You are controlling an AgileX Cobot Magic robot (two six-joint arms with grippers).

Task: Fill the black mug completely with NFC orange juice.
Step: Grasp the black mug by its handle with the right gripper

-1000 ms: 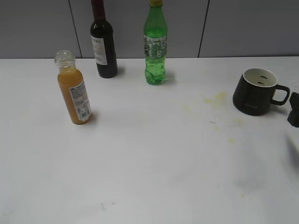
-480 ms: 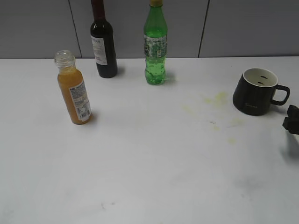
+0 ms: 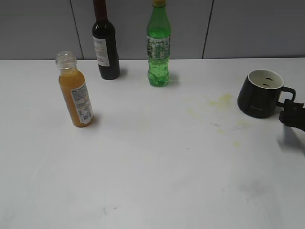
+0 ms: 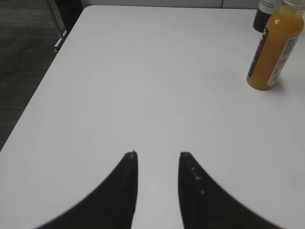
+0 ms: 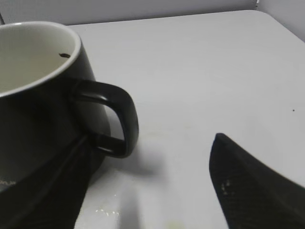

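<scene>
The right gripper [image 3: 291, 114] has crept in from the right edge and now sits right at the black mug [image 3: 259, 93]'s handle, jaws spread wide around it, not clamped. The mug looks empty, white inside. The left gripper [image 4: 157, 164] hovers part open, holding nothing. Farther left, the NFC orange juice [image 3: 75, 98] stands nearly full and uncapped.

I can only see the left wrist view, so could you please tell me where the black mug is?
Observer: The black mug stands upright at the right side of the table, far from the juice bottle.
Operator: Thank you. Is the right pincer near it?
Observer: Yes, the right pincer is open right by the mug's handle, gripping nothing.
Operator: Is any juice in the mug yet?
Observer: None visible; the inside shows white with a small dark speck.
</scene>
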